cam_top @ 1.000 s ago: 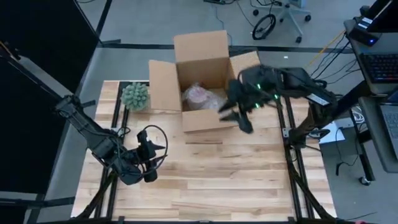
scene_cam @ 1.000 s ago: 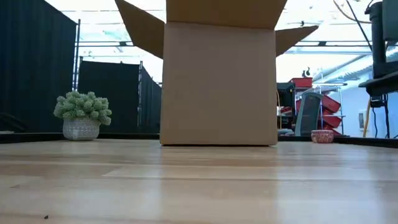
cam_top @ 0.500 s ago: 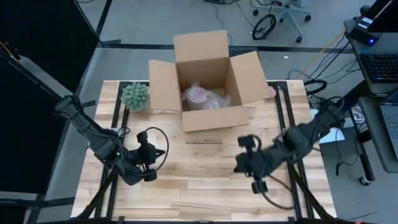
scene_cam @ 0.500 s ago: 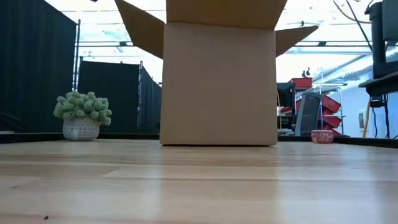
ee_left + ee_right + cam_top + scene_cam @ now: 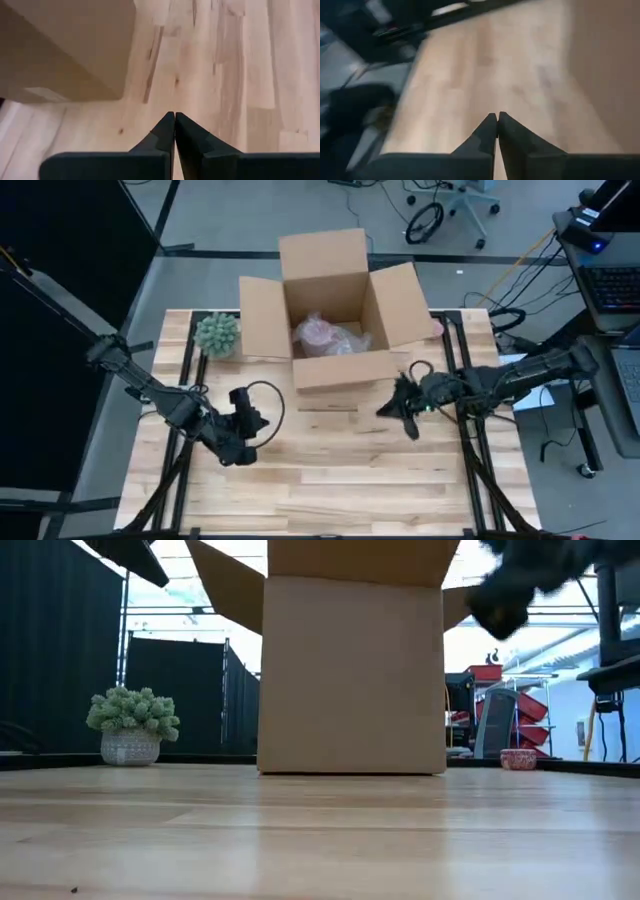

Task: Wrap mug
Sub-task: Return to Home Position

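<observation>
Found the cardboard box (image 5: pixel 335 375) standing open at the far middle of the table (image 5: pixel 330 480), with all four flaps spread outward. Saw inside it the pink mug (image 5: pixel 320 332), swaddled in bubble wrap. Noted a small potted plant (image 5: pixel 217 335) just beside the box's left flap. Located the left gripper (image 5: pixel 252 420) over bare boards on the near left, short of the box's front left corner and not touching it, with fingers (image 5: pixel 162 132) pressed together tip to tip on nothing. Located the right gripper (image 5: pixel 398 408) just in front of the box's front right corner, above the table, with fingers (image 5: pixel 482 135) likewise closed and empty. Caught, in the low view, the box's plain front wall, the plant off to one side and a dark blur of arm (image 5: pixel 510 580) at the box's upper corner.
</observation>
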`<state>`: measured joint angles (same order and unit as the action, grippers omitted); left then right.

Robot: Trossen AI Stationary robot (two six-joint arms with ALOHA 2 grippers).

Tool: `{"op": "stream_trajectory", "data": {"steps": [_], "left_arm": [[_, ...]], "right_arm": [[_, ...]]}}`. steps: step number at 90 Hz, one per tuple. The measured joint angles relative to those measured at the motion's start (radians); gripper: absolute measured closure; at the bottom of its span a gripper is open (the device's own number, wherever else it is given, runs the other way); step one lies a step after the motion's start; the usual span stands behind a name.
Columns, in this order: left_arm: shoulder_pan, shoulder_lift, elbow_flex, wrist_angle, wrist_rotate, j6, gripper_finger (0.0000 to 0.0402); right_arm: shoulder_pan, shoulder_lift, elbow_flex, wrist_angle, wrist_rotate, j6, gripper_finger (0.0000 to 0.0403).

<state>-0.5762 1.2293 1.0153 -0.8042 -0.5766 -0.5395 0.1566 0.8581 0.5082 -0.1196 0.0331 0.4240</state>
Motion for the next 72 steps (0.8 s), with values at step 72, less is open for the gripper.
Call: {"op": "stream_trajectory", "data": {"steps": [72], "left_arm": [[-0.008,-0.345,-0.395,0.427,0.035,0.16,0.0401]], "right_arm": [[-0.097,-0.365,-0.479,0.576,0.014,-0.169,0.0403]]}}
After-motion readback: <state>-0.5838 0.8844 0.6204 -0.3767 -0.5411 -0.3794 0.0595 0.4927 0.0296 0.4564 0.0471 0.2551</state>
